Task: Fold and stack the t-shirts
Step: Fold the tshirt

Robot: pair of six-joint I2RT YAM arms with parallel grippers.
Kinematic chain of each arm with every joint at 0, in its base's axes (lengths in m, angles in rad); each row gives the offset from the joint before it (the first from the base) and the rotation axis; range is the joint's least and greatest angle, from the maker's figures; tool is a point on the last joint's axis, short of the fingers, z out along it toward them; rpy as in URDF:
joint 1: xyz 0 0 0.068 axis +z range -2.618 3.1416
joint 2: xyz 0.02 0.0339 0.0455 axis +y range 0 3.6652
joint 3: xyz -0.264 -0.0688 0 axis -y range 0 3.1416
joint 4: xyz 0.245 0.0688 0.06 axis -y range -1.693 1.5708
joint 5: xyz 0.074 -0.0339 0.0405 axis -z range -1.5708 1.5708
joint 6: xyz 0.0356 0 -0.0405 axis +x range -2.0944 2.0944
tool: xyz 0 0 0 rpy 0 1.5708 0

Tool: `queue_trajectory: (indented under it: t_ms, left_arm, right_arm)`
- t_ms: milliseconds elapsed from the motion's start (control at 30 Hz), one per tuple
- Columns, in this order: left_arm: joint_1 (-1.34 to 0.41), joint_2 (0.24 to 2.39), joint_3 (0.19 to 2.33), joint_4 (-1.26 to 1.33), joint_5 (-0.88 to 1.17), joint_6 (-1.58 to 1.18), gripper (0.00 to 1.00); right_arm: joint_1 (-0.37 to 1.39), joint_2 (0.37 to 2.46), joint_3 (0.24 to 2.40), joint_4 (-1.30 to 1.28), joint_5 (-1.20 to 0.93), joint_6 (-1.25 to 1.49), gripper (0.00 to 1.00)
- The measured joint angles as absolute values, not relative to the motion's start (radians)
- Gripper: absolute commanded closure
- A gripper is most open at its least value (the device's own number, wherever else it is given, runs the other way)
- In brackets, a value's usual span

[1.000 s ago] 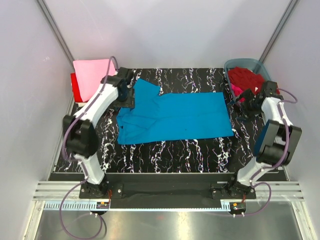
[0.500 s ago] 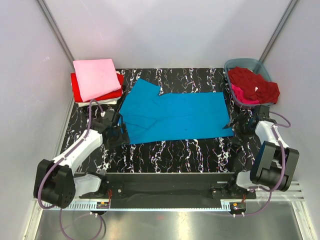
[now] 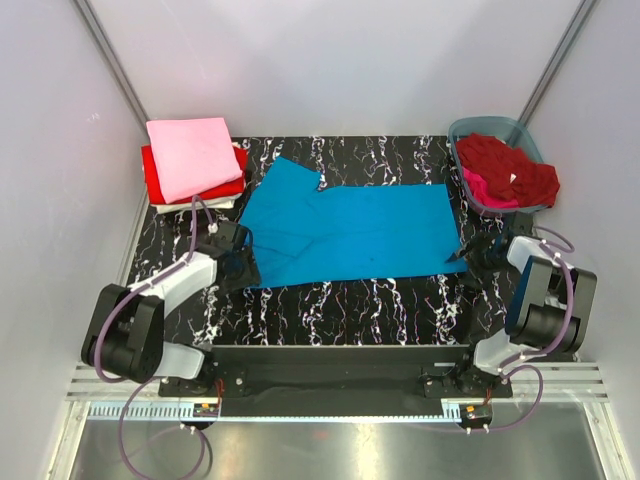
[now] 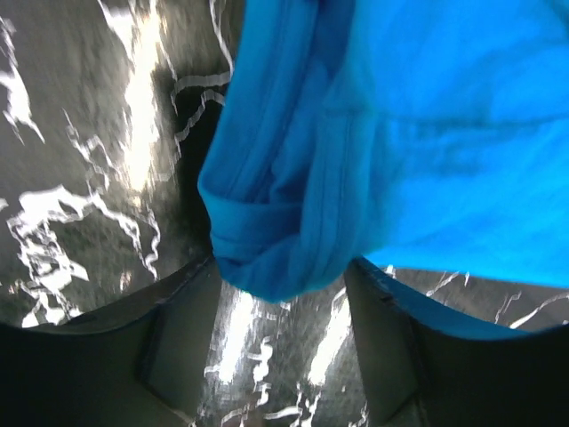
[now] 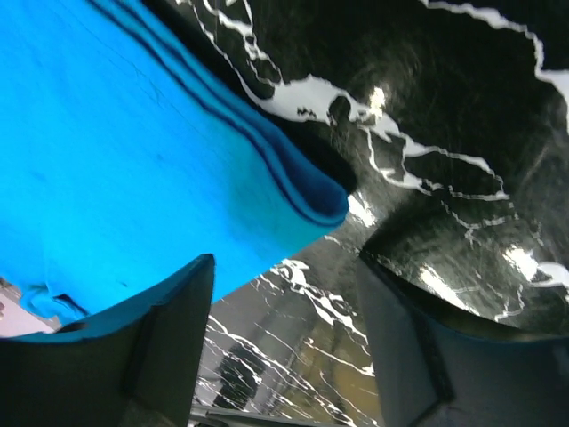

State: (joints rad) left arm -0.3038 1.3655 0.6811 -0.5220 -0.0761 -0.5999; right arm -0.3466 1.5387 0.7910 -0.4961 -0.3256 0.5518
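- Turquoise blue t-shirt (image 3: 350, 232) lies spread flat on the black marbled table (image 3: 350, 300), at the centre of the top view, with one sleeve pointing to the upper left.
- We see the left gripper (image 3: 243, 268) low at the shirt's lower-left corner. In its wrist view the fingers (image 4: 178, 356) stand apart. The bunched corner of the cloth reaches down between them and is not pinched.
- We see the right gripper (image 3: 470, 252) at the shirt's lower-right corner. Its fingers (image 5: 169, 329) are spread as well, and the doubled hem ends just above the gap between them.
- At the upper left of the top view a folded pale pink t-shirt (image 3: 195, 155) sits on a bright red t-shirt (image 3: 152, 175). We make out a thin edge of a white t-shirt (image 3: 215, 203) under both.
- At the upper right a grey-blue plastic tub (image 3: 480, 126) holds a crumpled dark red t-shirt (image 3: 505, 165), with a magenta t-shirt (image 3: 478, 188) showing at its lower-left side.
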Motion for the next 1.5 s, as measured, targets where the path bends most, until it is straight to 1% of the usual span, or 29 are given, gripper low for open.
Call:
queue_trajectory:
  t_ms: [33,67,133,167,200,233,267,300,333,367,400,500,633,833,1067,1100,1167,1200,1233,1267,1300,1333,1367,1400,1500]
  left_arm:
    - [-0.302,1.366,0.681,-0.511,-0.084,-0.599,0.46]
    - [-0.3,1.369,0.681,-0.502,-0.09,-0.598,0.49]
    - [-0.292,1.376,0.681,-0.488,-0.101,-0.592,0.55]
    - [-0.289,1.377,0.681,-0.48,-0.103,-0.592,0.56]
    - [-0.286,1.378,0.681,-0.474,-0.107,-0.588,0.6]
    - [-0.283,1.379,0.681,-0.469,-0.109,-0.587,0.68]
    - [-0.281,1.38,0.681,-0.466,-0.111,-0.586,0.85]
    - [-0.279,1.38,0.681,-0.462,-0.111,-0.586,0.95]
    - [-0.277,1.38,0.681,-0.457,-0.109,-0.58,1.0]
    - [-0.277,1.38,0.681,-0.448,-0.108,-0.576,1.0]
    - [-0.276,1.379,0.681,-0.441,-0.107,-0.57,1.0]
    - [-0.276,1.358,0.679,-0.434,-0.103,-0.565,1.0]
    - [-0.275,1.268,0.678,-0.451,-0.088,-0.566,1.0]
    - [-0.275,1.115,0.719,-0.566,-0.044,-0.566,1.0]
    - [-0.276,1.021,0.748,-0.712,0.067,-0.573,1.0]
    - [-0.276,1.001,0.748,-0.733,0.076,-0.575,0.99]
    - [-0.276,0.963,0.757,-0.781,0.088,-0.581,0.94]
    - [-0.276,0.942,0.766,-0.809,0.091,-0.583,0.91]
    - [-0.276,0.922,0.778,-0.837,0.092,-0.584,0.84]
    - [-0.276,0.9,0.79,-0.866,0.093,-0.585,0.73]
    - [-0.276,0.883,0.797,-0.886,0.093,-0.587,0.66]
    - [-0.276,0.861,0.804,-0.912,0.092,-0.59,0.59]
    - [-0.276,0.841,0.81,-0.941,0.09,-0.591,0.53]
    - [-0.276,0.818,0.814,-0.97,0.09,-0.589,0.42]
    - [-0.276,0.763,0.852,-1.079,0.078,-0.58,0.29]
  right_arm:
    - [-0.347,1.544,0.792,-0.488,-0.326,0.555,0.33]
    - [-0.347,1.551,0.794,-0.485,-0.329,0.558,0.41]
    - [-0.348,1.571,0.801,-0.468,-0.333,0.565,0.47]
    - [-0.349,1.584,0.809,-0.465,-0.337,0.571,0.52]
    - [-0.35,1.596,0.815,-0.46,-0.339,0.573,0.57]
    - [-0.35,1.606,0.82,-0.452,-0.34,0.575,0.63]
    - [-0.35,1.614,0.822,-0.441,-0.341,0.576,0.79]
    - [-0.35,1.62,0.822,-0.433,-0.342,0.578,0.86]
    - [-0.35,1.627,0.822,-0.425,-0.334,0.578,0.92]
    - [-0.35,1.635,0.822,-0.418,-0.337,0.579,0.97]
    - [-0.35,1.637,0.822,-0.415,-0.339,0.581,1.0]
    - [-0.35,1.635,0.822,-0.416,-0.337,0.581,1.0]
    - [-0.35,1.598,0.815,-0.447,-0.314,0.582,1.0]
    - [-0.363,1.393,0.818,-0.588,-0.262,0.585,1.0]
    - [-0.374,1.186,0.829,-0.734,-0.224,0.597,1.0]
    - [-0.375,1.168,0.83,-0.756,-0.217,0.598,1.0]
    - [-0.38,1.135,0.83,-0.794,-0.198,0.6,1.0]
    - [-0.383,1.122,0.83,-0.813,-0.191,0.602,0.97]
    - [-0.388,1.109,0.831,-0.833,-0.181,0.608,0.9]
    - [-0.392,1.097,0.832,-0.848,-0.176,0.614,0.85]
    - [-0.399,1.083,0.832,-0.867,-0.174,0.624,0.52]
    - [-0.41,1.068,0.832,-0.884,-0.173,0.641,0.27]
    - [-0.422,1.052,0.832,-0.897,-0.166,0.654,0.05]
    - [-0.435,1.036,0.832,-0.905,-0.159,0.656,0.0]
    - [-0.473,0.99,0.832,-0.919,-0.14,0.665,0.0]
